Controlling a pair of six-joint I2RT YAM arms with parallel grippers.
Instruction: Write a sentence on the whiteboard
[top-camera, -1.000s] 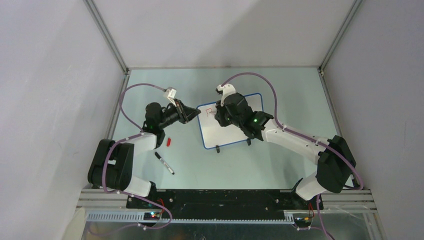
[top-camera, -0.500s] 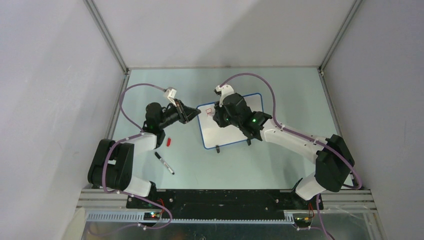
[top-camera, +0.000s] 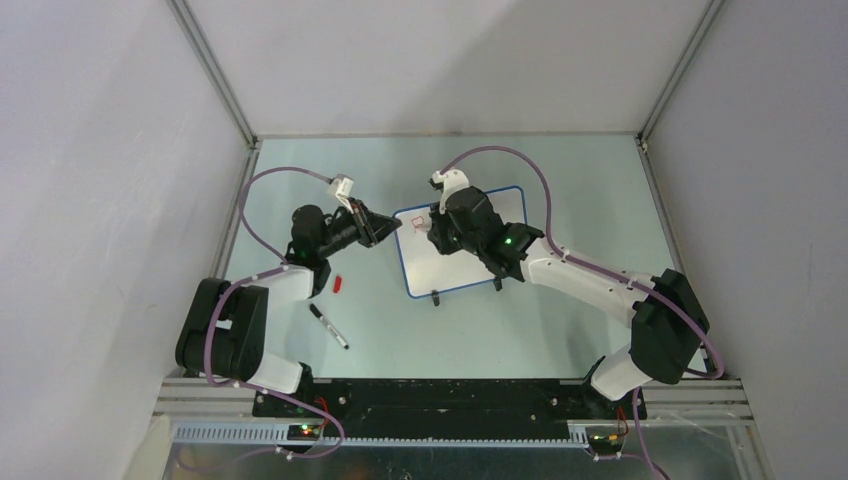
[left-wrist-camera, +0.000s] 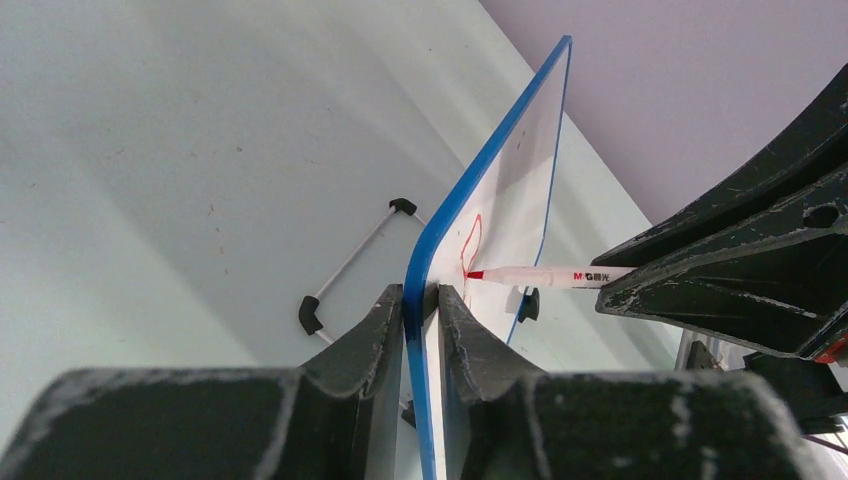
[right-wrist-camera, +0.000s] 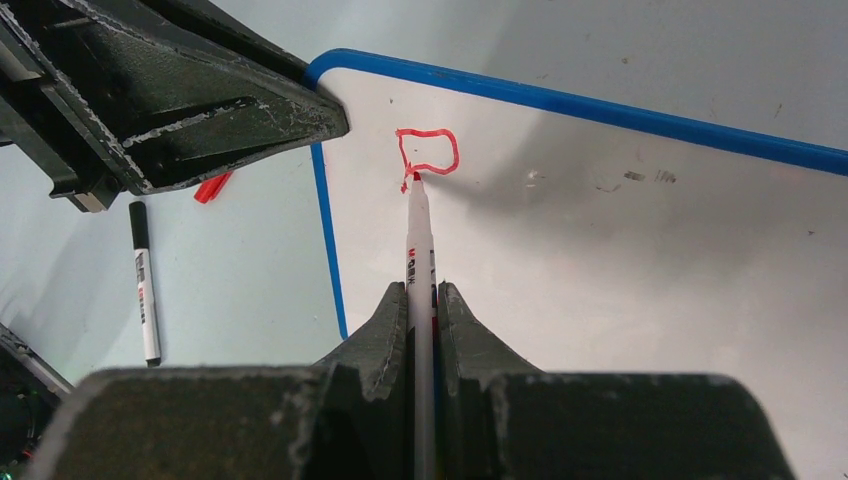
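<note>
Seen from above, two robot arms meet over a board (top-camera: 445, 272) propped at a slant mid-table (top-camera: 560, 180), blue-rimmed and almost blank. In the last second the red stroke near its upper left corner has grown from an open hook into a closed loop, while the right arm has barely shifted. The sentence (right-wrist-camera: 427, 131) is so far only that loop, probably the top of a first letter, so nearly all the writing is left. The right pincer (right-wrist-camera: 422, 295) is squeezed fully closed on a red marker (right-wrist-camera: 418, 240), whose tip touches the board at the loop's lower left. The left pincer (left-wrist-camera: 420, 300) is nearly closed, its two fingers clamping the board's left edge near that corner to steady it. A black marker (top-camera: 329, 327) and a red cap (top-camera: 338, 284) lie on the table to the left, apart from the board.
</note>
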